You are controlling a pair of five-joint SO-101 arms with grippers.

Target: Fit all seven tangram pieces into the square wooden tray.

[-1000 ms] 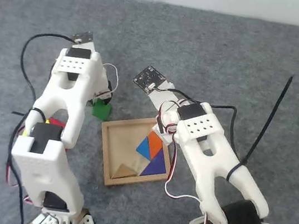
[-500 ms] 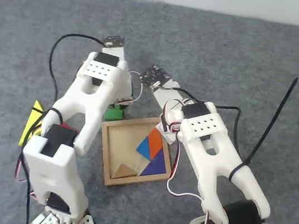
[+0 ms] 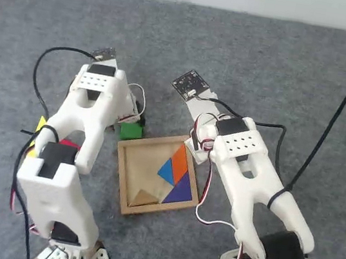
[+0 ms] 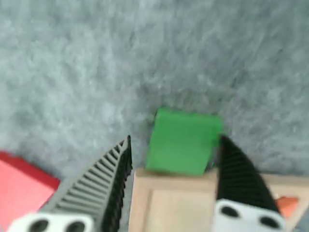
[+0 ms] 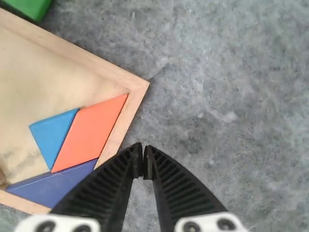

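A green square piece [image 3: 130, 130] [image 4: 183, 141] lies on the grey carpet against the far rim of the square wooden tray [image 3: 125, 181] [image 4: 169, 182]. My left gripper [image 4: 174, 145] is open and straddles it, one finger close to its side, the other a little apart. Inside the tray sit a blue triangle [image 3: 167, 170], an orange piece [image 3: 180, 163], a purple triangle [image 3: 180, 191] and a tan triangle [image 3: 143, 197]. My right gripper [image 5: 143, 154] is shut with nothing in it, over the carpet just outside the tray's right far corner [image 5: 140, 87].
A red piece [image 3: 70, 145] [image 4: 24, 179] and a yellow piece [image 3: 39, 125] lie on the carpet left of the tray, partly under the left arm. Cables hang from both arms. Open carpet stretches behind and to the right.
The left arm swung right toward the tray, then back a little left. The green piece slid right, up to the tray's rim. The right arm shifted slightly right.
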